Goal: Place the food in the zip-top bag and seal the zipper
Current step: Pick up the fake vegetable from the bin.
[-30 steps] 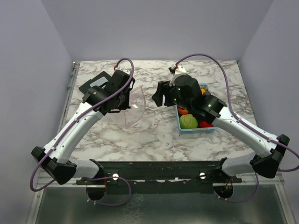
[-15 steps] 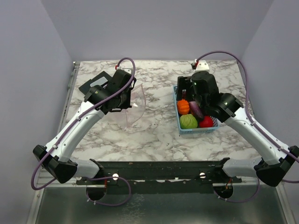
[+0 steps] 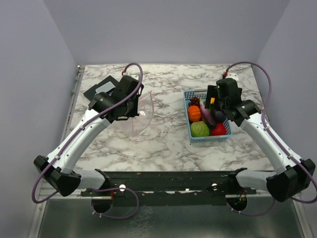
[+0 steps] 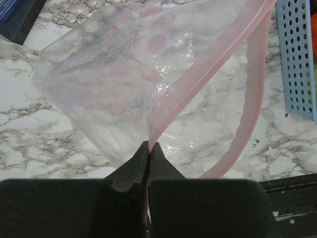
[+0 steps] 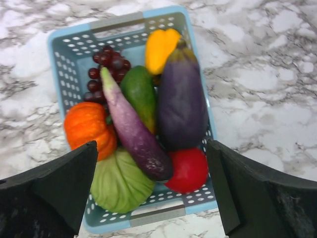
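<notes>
Top external view: the table (image 3: 163,148) carries the zip-top bag (image 3: 141,119) left of its centre, nearer the far edge than the near one. The left gripper (image 3: 132,105) is at the bag's mouth. In the left wrist view you see its jaws pressed fully together on the zipper (image 4: 203,77), pinching the pinkish strip at one spot while the mouth gapes beside it.

The right gripper (image 5: 151,148) hangs above the light-blue basket (image 5: 74,39), which stands toward the table's right edge. Its jaws are spread wide and hold nothing.

All the food lies in the basket:
- pumpkin (image 5: 86,129)
- cabbage (image 5: 119,186)
- tomato (image 5: 190,171)
- two eggplants – a fat one (image 5: 182,99) and a slim one (image 5: 131,129)
- grapes (image 5: 106,62)
- yellow piece (image 5: 161,47)
</notes>
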`<state>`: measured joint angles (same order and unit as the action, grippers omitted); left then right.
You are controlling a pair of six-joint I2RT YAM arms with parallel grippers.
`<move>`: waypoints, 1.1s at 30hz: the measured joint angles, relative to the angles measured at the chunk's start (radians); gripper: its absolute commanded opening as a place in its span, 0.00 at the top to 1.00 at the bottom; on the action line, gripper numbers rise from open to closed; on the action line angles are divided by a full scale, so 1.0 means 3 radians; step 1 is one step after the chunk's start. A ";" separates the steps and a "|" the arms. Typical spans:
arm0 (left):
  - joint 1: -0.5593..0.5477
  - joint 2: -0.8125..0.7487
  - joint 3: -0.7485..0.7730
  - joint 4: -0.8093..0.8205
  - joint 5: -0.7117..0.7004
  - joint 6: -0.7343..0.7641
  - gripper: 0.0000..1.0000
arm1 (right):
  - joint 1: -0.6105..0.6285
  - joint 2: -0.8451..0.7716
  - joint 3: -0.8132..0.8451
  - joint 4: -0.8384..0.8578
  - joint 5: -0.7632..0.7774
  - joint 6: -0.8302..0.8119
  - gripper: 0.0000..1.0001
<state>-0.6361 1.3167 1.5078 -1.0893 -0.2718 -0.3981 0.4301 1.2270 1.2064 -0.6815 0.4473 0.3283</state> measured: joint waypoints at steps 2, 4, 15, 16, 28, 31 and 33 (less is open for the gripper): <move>0.0000 -0.0019 -0.0017 0.0000 0.0008 0.0001 1.00 | -0.0107 0.0004 -0.0081 0.0014 0.0000 0.0027 0.02; 0.0000 -0.0036 -0.0025 0.0003 0.0011 0.0010 1.00 | -0.0178 0.0034 -0.0149 0.0025 0.0000 0.0056 0.02; 0.0000 -0.0090 -0.0041 0.0013 0.0072 0.0071 1.00 | -0.0415 0.0370 -0.0418 0.0262 -0.0003 0.0242 0.02; 0.0000 -0.0092 -0.0041 0.0013 0.0075 0.0074 1.00 | -0.0425 0.0423 -0.0423 0.0287 -0.0003 0.0251 0.02; 0.0000 -0.0154 -0.0041 0.0011 0.0084 0.0123 1.00 | -0.0525 0.0768 -0.0455 0.0484 0.0000 0.0313 0.11; 0.0000 -0.0154 -0.0041 0.0011 0.0084 0.0134 1.00 | -0.0540 0.0865 -0.0455 0.0505 -0.0001 0.0313 0.15; 0.0000 -0.0154 -0.0041 0.0011 0.0084 0.0137 1.00 | -0.0540 0.0908 -0.0455 0.0512 0.0000 0.0314 0.18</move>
<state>-0.6361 1.2705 1.4956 -1.0859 -0.2466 -0.3569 0.2680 1.4994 1.0698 -0.5278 0.4473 0.4225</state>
